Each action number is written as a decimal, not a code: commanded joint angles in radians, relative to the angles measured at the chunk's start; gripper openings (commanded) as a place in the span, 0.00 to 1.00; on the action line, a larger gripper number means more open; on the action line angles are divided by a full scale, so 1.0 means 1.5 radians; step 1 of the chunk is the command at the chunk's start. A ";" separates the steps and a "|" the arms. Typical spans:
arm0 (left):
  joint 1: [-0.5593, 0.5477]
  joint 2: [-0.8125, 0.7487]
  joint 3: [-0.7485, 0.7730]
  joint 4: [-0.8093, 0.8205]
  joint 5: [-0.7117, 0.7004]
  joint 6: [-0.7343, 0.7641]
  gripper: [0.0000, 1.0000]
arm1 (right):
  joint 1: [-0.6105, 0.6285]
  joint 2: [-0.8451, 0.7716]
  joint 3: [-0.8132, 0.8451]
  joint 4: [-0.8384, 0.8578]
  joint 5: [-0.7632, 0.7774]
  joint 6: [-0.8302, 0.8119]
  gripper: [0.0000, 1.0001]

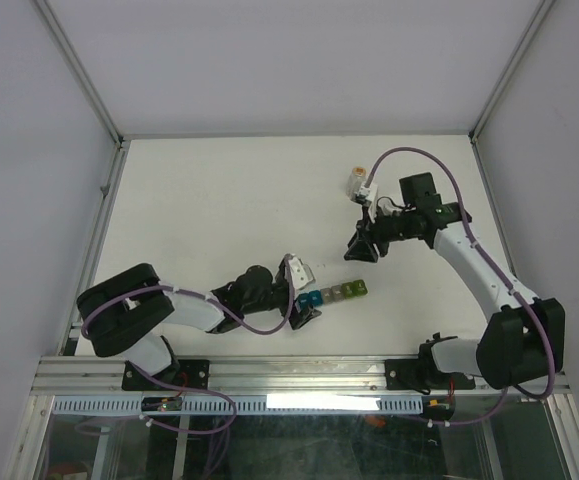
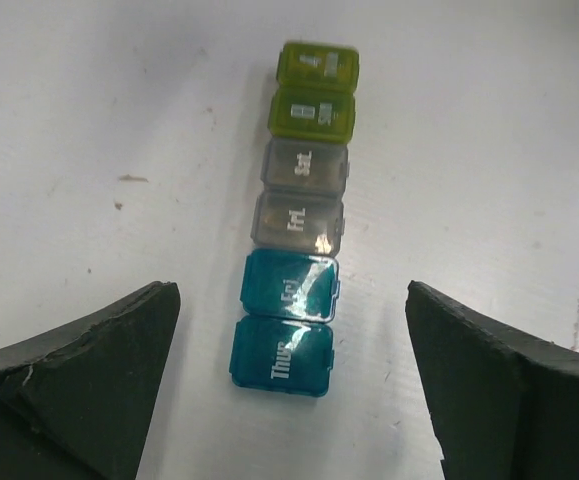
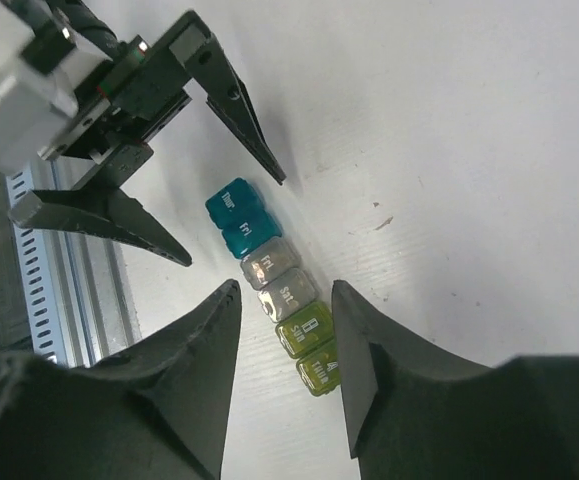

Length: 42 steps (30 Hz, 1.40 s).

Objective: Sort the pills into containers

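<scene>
1. Teal, grey and yellow-green plastic make up the pill box [image 1: 334, 293], one strip of joined compartments lying flat on the white table [image 1: 219, 200], lower centre of the top view.
2. The left wrist view shows six lids in a row: two teal, two grey, two yellow-green. Day labels are printed on them; "Thur", "Fri" and "Sat" can be read.
3. Long axis, top view: it runs left to right and rises slightly toward the right. The teal end points left and the yellow-green end points right.
4. Long axis, left wrist view: the pill box [image 2: 297, 215] runs bottom to top, with teal at the bottom of the frame and yellow-green at the top.
5. Left gripper [image 1: 314, 295]: its jaws are spread wide and hold nothing. The two black fingers [image 2: 89, 380] stand either side of the teal end, clear of it on both sides.
6. Right gripper [image 1: 357, 250]: it sits above and to the right of the pill box in the top view, apart from it. The jaws are parted with nothing between them. In the right wrist view the pill box [image 3: 274, 275] shows through the gap on the table beyond.
7. That view also shows the left gripper [image 3: 234, 221] in the upper left of the frame, straddling the teal end.
8. A small pale item with an orange top [image 1: 354, 180] stands at upper centre right of the top view, well apart from the pill box. I cannot tell what it is.
</scene>
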 commanded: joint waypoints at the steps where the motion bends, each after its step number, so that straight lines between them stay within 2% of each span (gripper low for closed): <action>1: 0.007 -0.093 0.005 0.031 -0.018 -0.100 0.99 | -0.025 -0.042 -0.016 0.023 -0.063 -0.016 0.45; 8: 0.039 -0.273 -0.027 0.045 0.022 -0.255 0.99 | -0.118 -0.178 -0.040 0.090 -0.065 0.013 0.58; 11: 0.098 -0.326 0.031 -0.003 0.071 -0.305 0.99 | -0.180 -0.258 -0.040 0.144 -0.032 0.056 0.73; 14: 0.157 -0.357 0.106 -0.041 0.114 -0.373 0.99 | -0.245 -0.324 -0.012 0.178 0.005 0.102 0.98; 17: 0.190 -0.382 0.188 -0.097 0.134 -0.418 0.99 | -0.273 -0.348 0.071 0.179 0.110 0.202 0.99; 19: 0.197 -0.395 0.255 -0.170 0.129 -0.411 0.99 | -0.274 -0.353 0.147 0.159 0.203 0.267 0.99; 21: 0.198 -0.403 0.326 -0.249 0.117 -0.393 0.99 | -0.273 -0.359 0.213 0.135 0.249 0.308 0.99; 25: 0.198 -0.417 0.450 -0.377 0.103 -0.359 0.99 | -0.274 -0.395 0.298 0.110 0.227 0.307 0.99; 29: 0.197 -0.446 0.527 -0.457 0.093 -0.336 0.99 | -0.274 -0.405 0.350 0.101 0.212 0.327 0.99; 36: 0.198 -0.498 0.562 -0.538 0.095 -0.326 0.99 | -0.274 -0.438 0.357 0.127 0.231 0.403 0.99; 42: 0.198 -0.527 0.566 -0.576 0.092 -0.306 0.99 | -0.276 -0.455 0.318 0.150 0.223 0.430 0.99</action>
